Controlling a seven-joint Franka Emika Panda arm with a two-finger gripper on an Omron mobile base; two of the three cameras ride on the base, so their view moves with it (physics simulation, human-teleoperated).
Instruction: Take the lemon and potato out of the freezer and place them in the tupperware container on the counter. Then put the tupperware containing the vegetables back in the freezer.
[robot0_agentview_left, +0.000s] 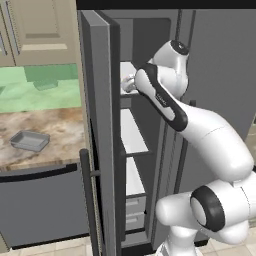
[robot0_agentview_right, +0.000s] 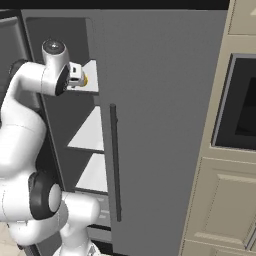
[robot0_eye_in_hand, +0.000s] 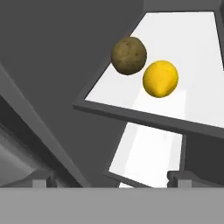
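Two items sit on the upper white shelf (robot0_eye_in_hand: 192, 65) of the freezer (robot0_agentview_left: 100, 125): the lemon (robot0_eye_in_hand: 160, 78) and the potato (robot0_eye_in_hand: 129, 55). They lie just beside each other, touching or nearly so, close to the shelf's front edge, with the potato nearer the grey side wall.

Handling, as a judgement: both are small, light, firm and rounded. Neither should crush under a moderate squeeze, but each may roll or slip out if the fingers close off-centre. Take hold across the widest part, with one finger on each side. The lemon's smooth skin looks the more slippery; the potato's duller surface should grip better. Since the two are so close, a finger pushed between them may nudge the neighbour along the shelf.

The gripper (robot0_eye_in_hand: 111, 177) has its jaws spread fully wide and holds nothing. In the hand view both items lie ahead of and above the fingertips (robot0_eye_in_hand: 43, 179), well apart from them, the potato closer to the centre line. The right base view shows the gripper at shelf level with the lemon just beyond it.

The tupperware container (robot0_agentview_left: 30, 141) rests on the counter (robot0_agentview_left: 60, 125), left of the open freezer door.
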